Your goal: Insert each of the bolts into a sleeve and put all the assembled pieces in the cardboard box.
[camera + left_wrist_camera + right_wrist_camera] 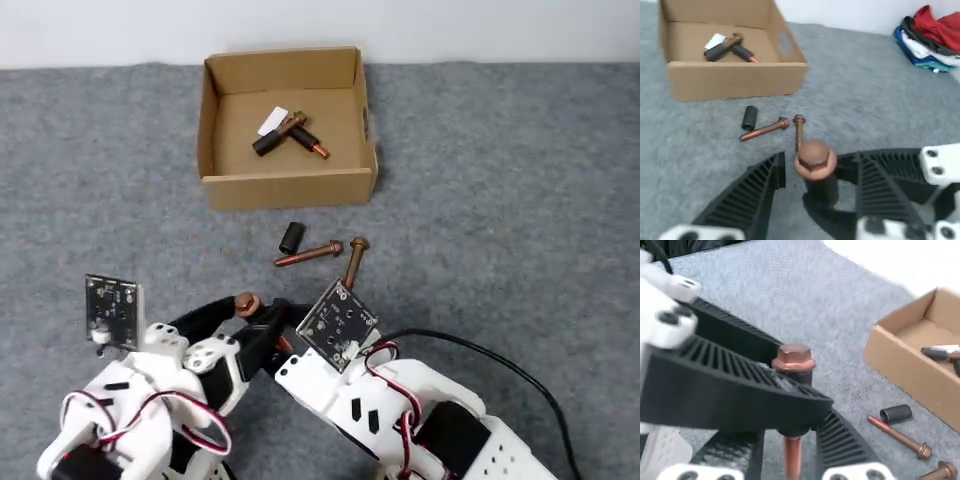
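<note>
Short of the box [285, 188], my right gripper [792, 437] clenches the sleeve [795, 376] upright, likely to keep its bolt [793, 357] seated; left gripper [820, 172] released.

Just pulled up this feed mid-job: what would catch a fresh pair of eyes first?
A copper bolt seated in a black sleeve stands upright in the air between the left gripper and the right gripper. Beyond it, a loose sleeve and two bare bolts lie on the grey carpet in front of the cardboard box, which holds two assembled pieces.
</note>
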Robot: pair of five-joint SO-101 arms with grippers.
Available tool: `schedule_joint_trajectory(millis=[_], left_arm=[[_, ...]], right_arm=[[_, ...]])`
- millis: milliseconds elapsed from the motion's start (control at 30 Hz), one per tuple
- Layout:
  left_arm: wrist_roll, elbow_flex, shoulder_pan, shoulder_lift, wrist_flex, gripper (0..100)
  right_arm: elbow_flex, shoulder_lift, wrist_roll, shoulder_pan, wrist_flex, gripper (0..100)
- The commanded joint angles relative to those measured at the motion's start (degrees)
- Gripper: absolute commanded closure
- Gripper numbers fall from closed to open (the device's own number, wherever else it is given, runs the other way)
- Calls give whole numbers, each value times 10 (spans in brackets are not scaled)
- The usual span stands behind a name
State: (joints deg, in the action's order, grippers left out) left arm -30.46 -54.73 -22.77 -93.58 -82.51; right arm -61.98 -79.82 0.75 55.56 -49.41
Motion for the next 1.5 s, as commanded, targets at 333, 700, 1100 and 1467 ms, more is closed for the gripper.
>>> schedule_joint_trajectory(millis=[333, 700, 1100, 1467], left_arm=[[-4, 70, 28, 3, -4, 765], [78, 108, 154, -2, 25, 992], [271, -164, 369, -2, 64, 995], [310, -372, 375, -2, 205, 995]], right_arm=[[-11, -7, 1, -29, 18, 991], [-30, -2, -99, -175, 15, 991], [146, 254, -110, -254, 43, 991], [473, 648, -69, -317, 116, 991]])
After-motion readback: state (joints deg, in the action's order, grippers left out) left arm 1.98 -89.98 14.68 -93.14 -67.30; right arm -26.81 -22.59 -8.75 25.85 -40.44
